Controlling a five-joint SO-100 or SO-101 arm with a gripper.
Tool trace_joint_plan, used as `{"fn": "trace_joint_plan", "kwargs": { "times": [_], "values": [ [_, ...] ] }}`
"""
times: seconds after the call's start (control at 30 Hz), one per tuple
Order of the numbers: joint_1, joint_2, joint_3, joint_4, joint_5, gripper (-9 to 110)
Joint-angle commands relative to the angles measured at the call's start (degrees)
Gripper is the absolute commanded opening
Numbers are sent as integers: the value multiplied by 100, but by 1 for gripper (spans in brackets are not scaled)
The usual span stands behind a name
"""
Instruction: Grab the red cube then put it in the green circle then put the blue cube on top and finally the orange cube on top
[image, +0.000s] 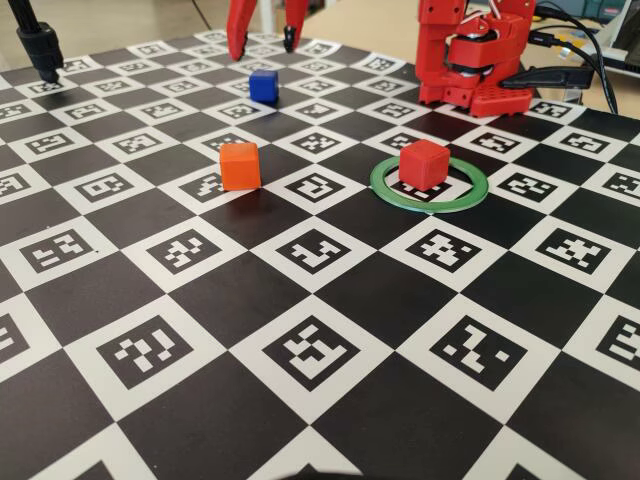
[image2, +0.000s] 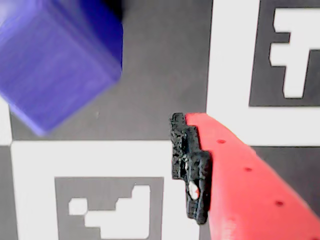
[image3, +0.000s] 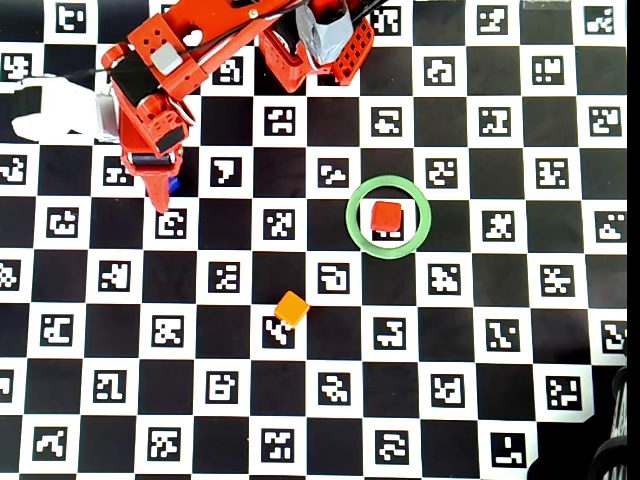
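We see the red cube (image: 424, 163) sitting inside the green circle (image: 386, 187), slightly toward its far side in the fixed view, so we judge the first placement done and the blue cube (image: 263, 85) the thing now in hand. That explains where our gripper (image: 262, 41) hangs: above the blue cube and a little beyond it, its two fingers spread wide with the cube below the gap between them. The jaws grip nothing; they stand clearly wider apart than the cube, with air between the fingertips and its top face.

In the wrist view the blue cube (image2: 55, 60) fills the upper left, blurred, while one red finger with its black pad (image2: 192, 167) enters from the lower right, apart from the cube; the other finger is out of that view. The cube lies off to the upper left of that pad, not yet between the fingers as this camera shows it.

From overhead the arm reaches out from its base at the top of the board toward the left, the gripper (image3: 160, 195) pointing steeply down, and only a sliver of the blue cube (image3: 174, 184) shows beside the finger. The orange cube (image: 240, 165) waits on the checkerboard (image: 330, 330), well apart from the fingers and from the ring, untouched, as we would expect for the last block of the stack.
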Motion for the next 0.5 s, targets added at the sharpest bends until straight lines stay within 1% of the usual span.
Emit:
{"fn": "trace_joint_plan", "kwargs": {
  "times": [0.0, 0.47],
  "values": [
    [62, 97, 70, -378, -26, 42],
    [62, -457, 369, -1257, 79, 42]
  ]
}}
